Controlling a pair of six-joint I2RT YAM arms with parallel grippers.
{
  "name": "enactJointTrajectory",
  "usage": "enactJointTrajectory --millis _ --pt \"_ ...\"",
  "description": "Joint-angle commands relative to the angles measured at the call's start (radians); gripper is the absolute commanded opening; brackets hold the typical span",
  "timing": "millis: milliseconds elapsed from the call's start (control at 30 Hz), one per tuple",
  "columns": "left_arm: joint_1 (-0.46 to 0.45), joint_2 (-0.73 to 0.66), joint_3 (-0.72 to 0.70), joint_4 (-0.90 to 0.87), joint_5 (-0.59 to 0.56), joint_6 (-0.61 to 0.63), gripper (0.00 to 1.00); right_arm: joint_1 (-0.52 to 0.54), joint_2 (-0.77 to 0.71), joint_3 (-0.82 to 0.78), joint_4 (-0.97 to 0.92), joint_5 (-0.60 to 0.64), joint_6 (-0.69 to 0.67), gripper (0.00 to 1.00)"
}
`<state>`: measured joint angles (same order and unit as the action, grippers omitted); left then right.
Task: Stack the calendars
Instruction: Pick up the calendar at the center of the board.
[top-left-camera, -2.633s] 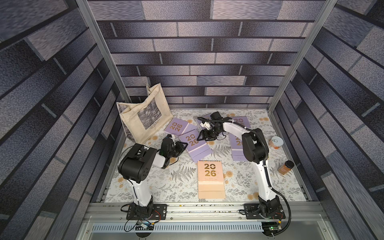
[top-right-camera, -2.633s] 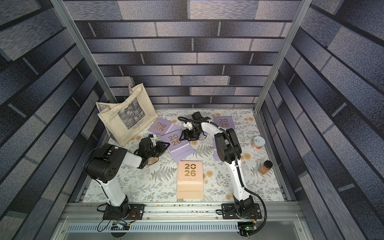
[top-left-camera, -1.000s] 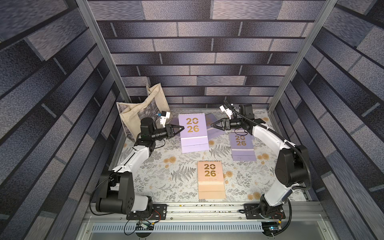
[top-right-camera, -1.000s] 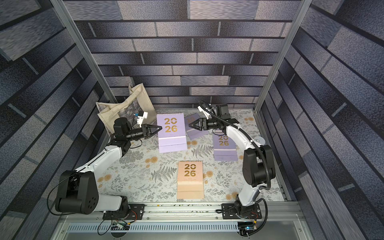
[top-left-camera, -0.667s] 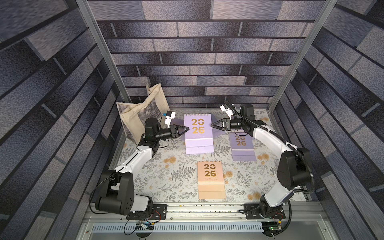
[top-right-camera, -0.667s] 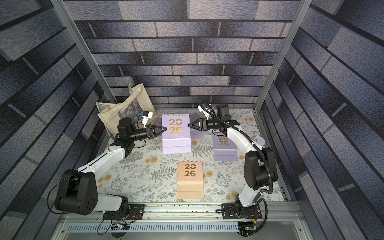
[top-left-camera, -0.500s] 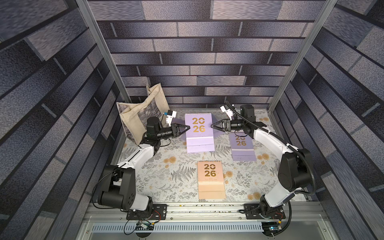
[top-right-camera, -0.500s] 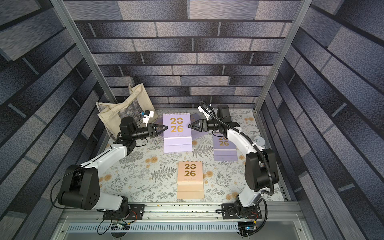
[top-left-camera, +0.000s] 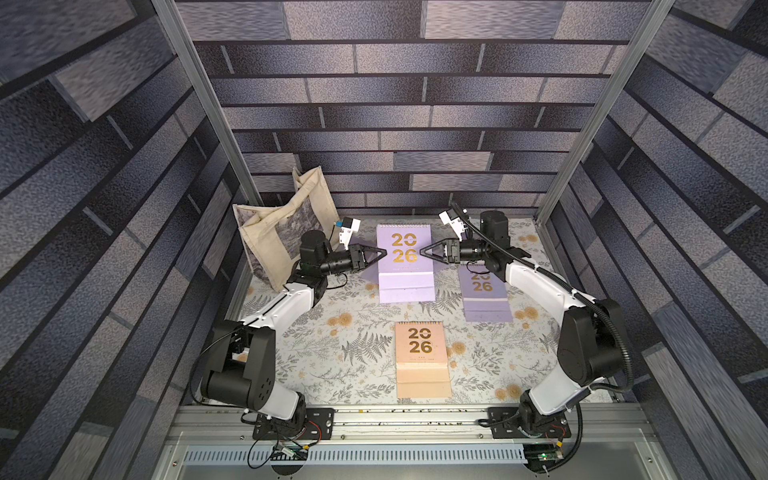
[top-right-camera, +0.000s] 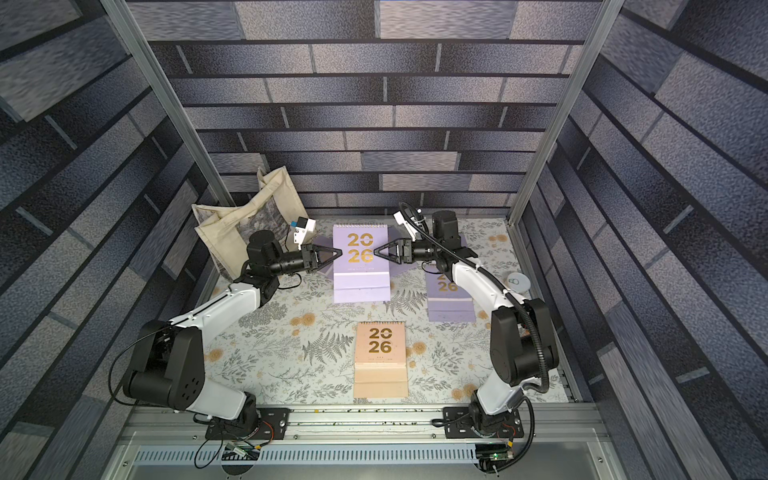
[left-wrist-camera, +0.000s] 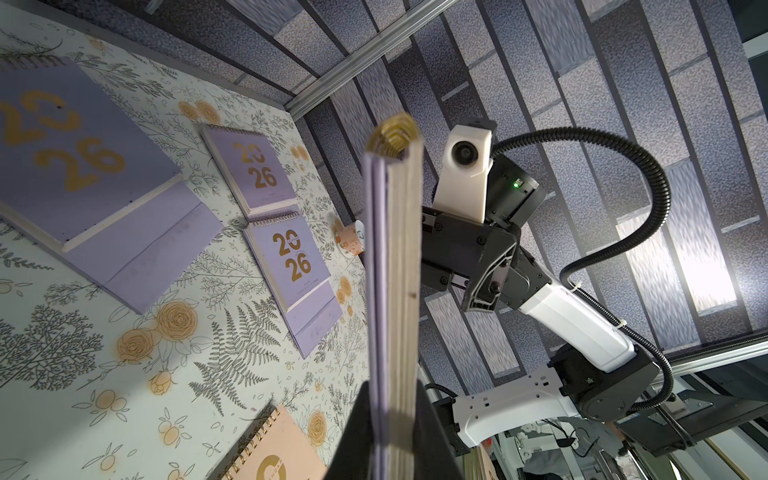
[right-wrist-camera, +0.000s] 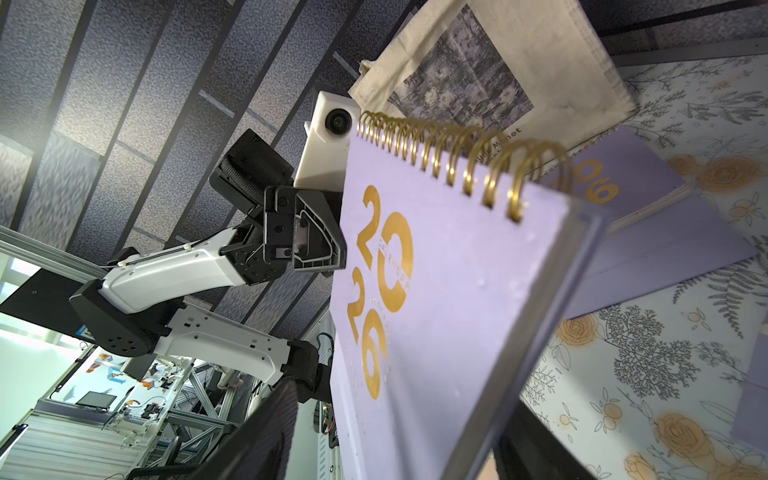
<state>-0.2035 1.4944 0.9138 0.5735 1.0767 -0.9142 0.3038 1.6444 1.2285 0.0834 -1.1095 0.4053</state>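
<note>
My left gripper is shut on the left edge of a lilac calendar, which hangs face-up above the back of the table. My right gripper is at its right edge. Its jaws stand open around that edge, with a gap on the cover side. Four more lilac calendars lie flat on the table. A peach calendar lies near the front middle.
A beige tote bag leans at the back left, just behind my left arm. A small paper cup stands by the right wall. Aluminium posts and patterned walls close in the floral table.
The left gripper has carried the lifted lilac calendar a little to the right. The right gripper has stayed at its right edge, which has come in between its jaws. The calendars on the table have not moved.
</note>
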Motion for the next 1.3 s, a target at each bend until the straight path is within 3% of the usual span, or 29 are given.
enactJointTrajectory --millis 0,867,967,1100,1167,1267 --pt "-0.009 -0.001 0.036 0.075 0.017 -0.017 0.00 0.010 -0.024 -0.017 0.067 -0.027 0.035 0.71" --pt "-0.042 0.069 0.022 0.197 0.018 -0.077 0.00 0.044 -0.020 -0.039 0.196 -0.014 0.141 0.19" --pt "-0.039 0.090 0.034 0.198 0.003 -0.080 0.00 0.047 -0.021 -0.048 0.199 -0.006 0.159 0.01" --pt "-0.040 0.112 0.065 0.198 0.001 -0.091 0.18 0.050 -0.027 -0.059 0.191 0.009 0.164 0.00" --pt "-0.040 0.114 0.076 0.174 -0.001 -0.076 0.47 0.050 -0.029 -0.058 0.183 0.014 0.166 0.00" --pt "-0.037 0.108 0.079 0.141 -0.012 -0.054 0.71 0.050 -0.035 -0.055 0.170 0.018 0.172 0.00"
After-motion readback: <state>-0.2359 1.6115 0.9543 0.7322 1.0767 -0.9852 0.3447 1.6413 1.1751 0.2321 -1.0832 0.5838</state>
